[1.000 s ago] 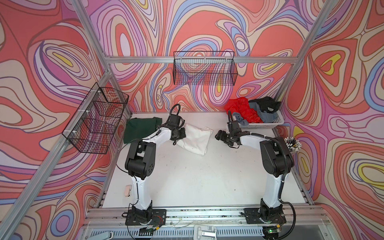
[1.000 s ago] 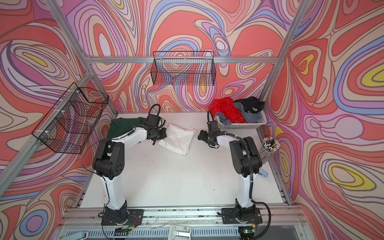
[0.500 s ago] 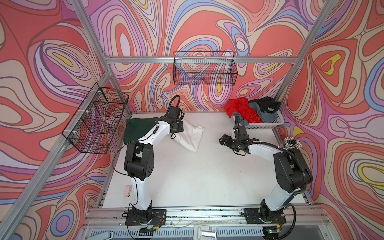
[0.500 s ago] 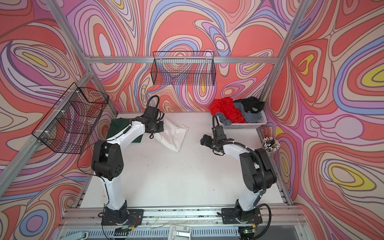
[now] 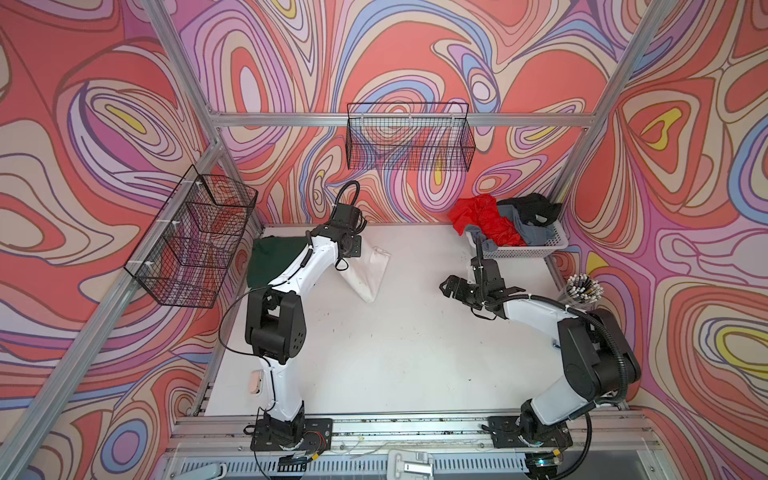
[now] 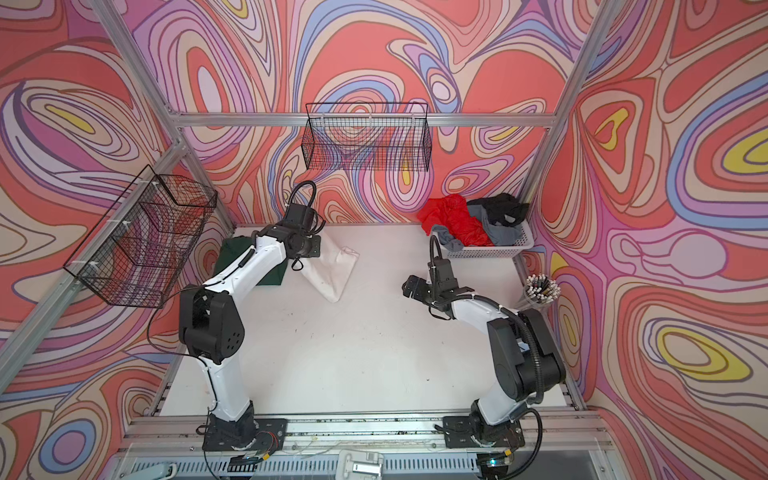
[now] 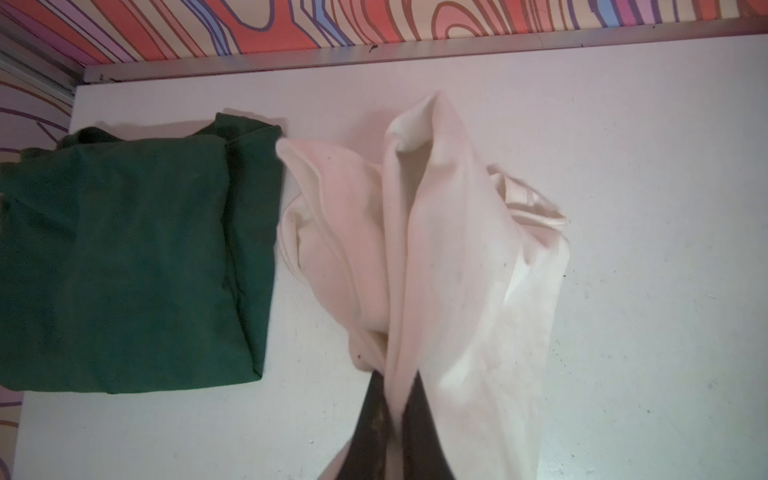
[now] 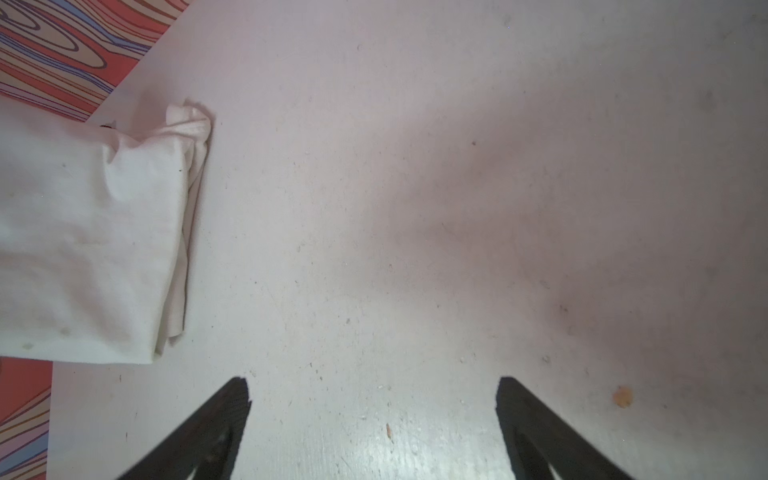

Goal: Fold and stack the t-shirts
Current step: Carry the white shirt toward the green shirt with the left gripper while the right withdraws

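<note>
Wrist view alone shows left tool point(image 7: 395, 388) pinching white t-shirt point(image 7: 440, 249); right tool point(image 8: 372, 382) spread.

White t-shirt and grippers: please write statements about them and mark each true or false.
1. The left gripper is shut on the white t-shirt. True.
2. The green t-shirt lies folded on the table. True.
3. The right gripper holds the green t-shirt. False: it is open and empty.
4. The white t-shirt lies on the green t-shirt. False: it is beside it.
5. The basket is empty. False: it holds clothes.
</note>
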